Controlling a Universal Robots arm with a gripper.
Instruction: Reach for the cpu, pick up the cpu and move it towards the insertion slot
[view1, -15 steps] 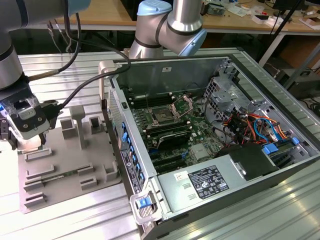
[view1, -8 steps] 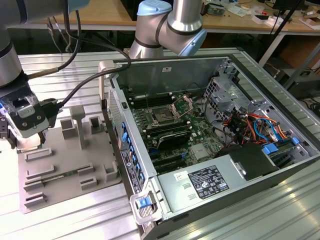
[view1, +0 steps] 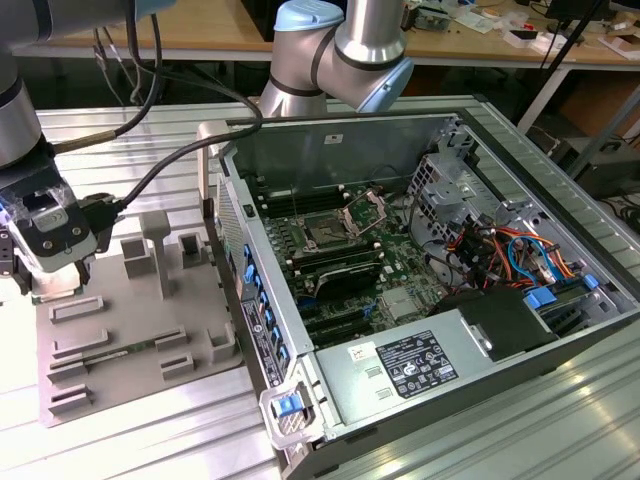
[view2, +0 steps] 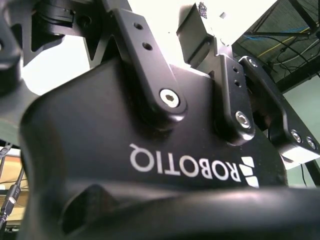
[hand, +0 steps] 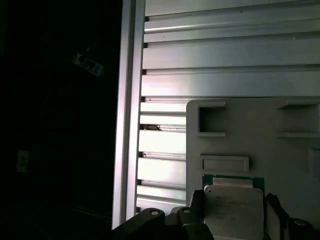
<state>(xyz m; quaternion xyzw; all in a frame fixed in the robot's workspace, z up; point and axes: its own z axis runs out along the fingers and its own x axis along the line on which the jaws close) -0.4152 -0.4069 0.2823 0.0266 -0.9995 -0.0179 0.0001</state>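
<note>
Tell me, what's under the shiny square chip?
The grey tray shows around the cpu, on the ribbed metal table. The spot right beneath the cpu is covered by the chip itself.

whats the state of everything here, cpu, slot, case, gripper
cpu: at the tray, not in the slot; lifted or not, can't tell
slot: empty, metal frame hinged up
case: open, side panel off
gripper: low over the tray, at the cpu; grip can't tell
</note>
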